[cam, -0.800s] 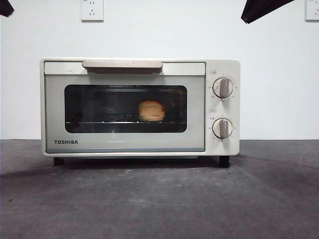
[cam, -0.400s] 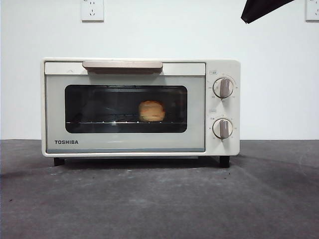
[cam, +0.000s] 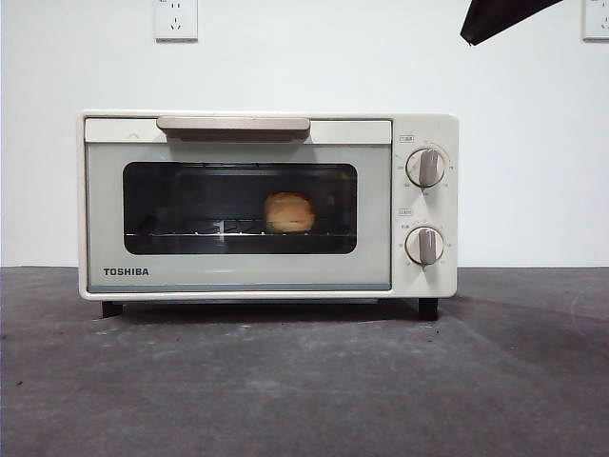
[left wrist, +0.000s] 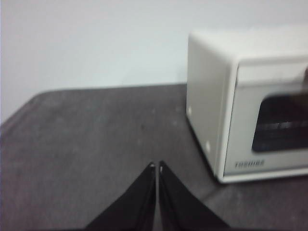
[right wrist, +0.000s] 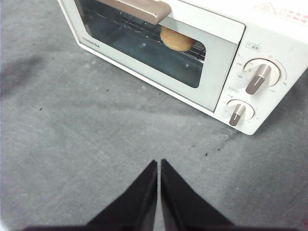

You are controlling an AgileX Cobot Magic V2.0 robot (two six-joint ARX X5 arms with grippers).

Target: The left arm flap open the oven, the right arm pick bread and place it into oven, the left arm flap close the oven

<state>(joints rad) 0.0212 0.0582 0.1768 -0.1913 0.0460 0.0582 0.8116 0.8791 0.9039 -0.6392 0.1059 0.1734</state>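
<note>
The cream oven (cam: 268,205) stands in the middle of the table with its glass door closed. Behind the window, the golden bread (cam: 289,212) rests on the wire rack. From the right wrist view the oven (right wrist: 192,53) appears from above, and the bread (right wrist: 176,40) shows through the glass. My right gripper (right wrist: 159,162) is shut and empty, hovering over the mat in front of the oven. My left gripper (left wrist: 156,166) is shut and empty too, out to the left of the oven (left wrist: 245,103). A black arm tip (cam: 500,17) shows at the top right corner.
The oven has a beige handle (cam: 233,125) along the door's top and two knobs (cam: 425,168) on its right panel. Dark grey mat (cam: 304,381) covers the table. A white wall with a socket (cam: 176,19) stands behind.
The black arm tip at the top left corner of the front view has left the picture. The oven and bread have not moved.
</note>
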